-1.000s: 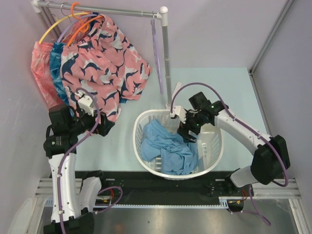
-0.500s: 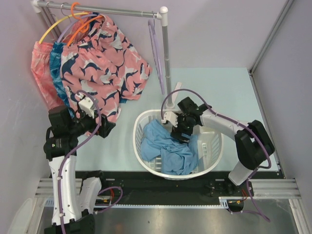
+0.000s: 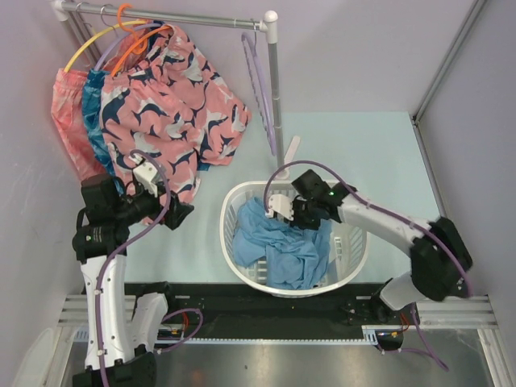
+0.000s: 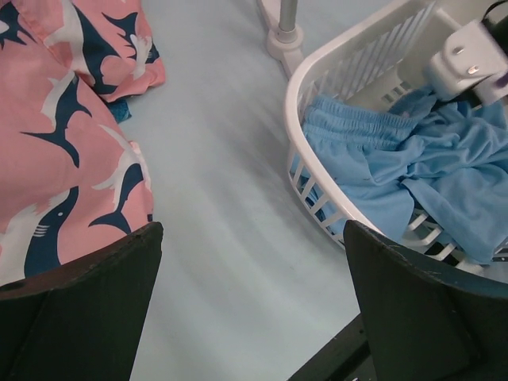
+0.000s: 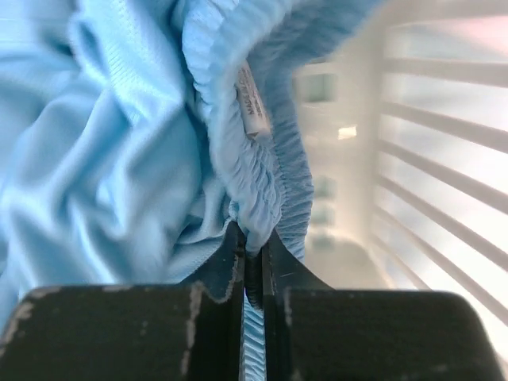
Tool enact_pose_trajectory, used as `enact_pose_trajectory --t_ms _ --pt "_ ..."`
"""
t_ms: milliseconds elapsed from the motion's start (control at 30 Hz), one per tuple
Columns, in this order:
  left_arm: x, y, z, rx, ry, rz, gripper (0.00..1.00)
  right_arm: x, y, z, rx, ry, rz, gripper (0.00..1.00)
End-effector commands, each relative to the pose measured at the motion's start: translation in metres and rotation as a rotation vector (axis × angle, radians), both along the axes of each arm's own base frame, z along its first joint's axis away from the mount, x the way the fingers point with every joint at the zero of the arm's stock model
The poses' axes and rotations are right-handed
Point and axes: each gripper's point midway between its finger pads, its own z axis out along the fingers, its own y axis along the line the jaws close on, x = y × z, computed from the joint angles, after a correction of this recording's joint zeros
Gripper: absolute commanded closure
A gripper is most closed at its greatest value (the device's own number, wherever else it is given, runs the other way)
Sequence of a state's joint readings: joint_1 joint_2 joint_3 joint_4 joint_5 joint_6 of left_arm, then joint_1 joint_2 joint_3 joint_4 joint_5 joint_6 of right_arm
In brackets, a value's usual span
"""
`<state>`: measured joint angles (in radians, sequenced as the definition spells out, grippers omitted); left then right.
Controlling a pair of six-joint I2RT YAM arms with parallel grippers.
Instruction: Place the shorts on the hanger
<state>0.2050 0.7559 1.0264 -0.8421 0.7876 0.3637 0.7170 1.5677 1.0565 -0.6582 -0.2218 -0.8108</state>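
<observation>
Our right claw (image 5: 252, 263) is pinched tight on the light-blue shorts (image 3: 278, 258) at the waistband, inside the white laundry basket (image 3: 352, 242). We'd lift slow and straight so the fabric clears the basket rim. Our left claw (image 4: 250, 234) gapes wide, empty.

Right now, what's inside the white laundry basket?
The light-blue shorts lie crumpled inside the basket, and the right gripper is shut on their elastic waistband. Whatever lies beneath the fabric cannot be seen.
</observation>
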Motion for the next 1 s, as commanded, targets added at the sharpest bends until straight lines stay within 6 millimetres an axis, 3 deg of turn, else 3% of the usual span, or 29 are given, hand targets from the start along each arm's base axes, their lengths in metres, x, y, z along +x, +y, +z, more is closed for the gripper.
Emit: enact_pose_trajectory --t_ms 0,100,133,167,233,267,433,533,567,633,667,767,967 --pt "-0.006 -0.014 0.019 0.005 -0.077 -0.122 0.0 0.008 -0.009 0.091 0.071 -0.3 0.018 1.0" --pt "-0.009 -0.021 0.028 0.002 -0.111 -0.19 0.0 -0.004 -0.015 0.123 0.041 -0.44 0.064 1.0" --pt "-0.01 -0.023 0.033 0.009 -0.13 -0.214 0.0 -0.007 -0.022 0.143 0.04 -0.522 0.066 1.0" --pt "-0.011 -0.025 0.034 0.003 -0.134 -0.231 0.01 -0.021 -0.013 0.152 0.053 -0.555 0.119 1.0" --pt "-0.011 -0.031 0.04 -0.001 -0.153 -0.279 0.0 -0.032 -0.019 0.171 0.043 -0.644 0.137 1.0" --pt "-0.012 -0.033 0.04 -0.002 -0.153 -0.297 0.0 -0.048 -0.009 0.178 0.058 -0.674 0.199 1.0" --pt "-0.024 -0.057 0.041 0.039 -0.209 -0.449 0.02 -0.045 -0.01 0.221 0.121 -0.848 0.177 1.0" --pt "-0.036 -0.073 0.038 0.08 -0.268 -0.537 0.02 -0.047 -0.002 0.261 0.24 -0.971 0.208 1.0" --pt "-0.035 -0.075 0.044 0.092 -0.316 -0.549 0.02 -0.046 0.002 0.283 0.316 -1.031 0.189 1.0" --pt "-0.036 -0.082 0.056 0.093 -0.387 -0.577 0.0 -0.045 0.005 0.311 0.373 -1.125 0.198 1.0" --pt "-0.036 -0.086 0.06 0.09 -0.405 -0.588 0.01 -0.045 0.007 0.336 0.446 -1.194 0.174 1.0" --pt "-0.027 -0.092 0.075 0.077 -0.432 -0.585 0.0 -0.056 0.008 0.385 0.585 -1.332 0.196 1.0" --pt "-0.035 -0.11 0.103 0.019 -0.452 -0.656 0.0 -0.075 -0.006 0.441 0.733 -1.505 0.214 1.0"
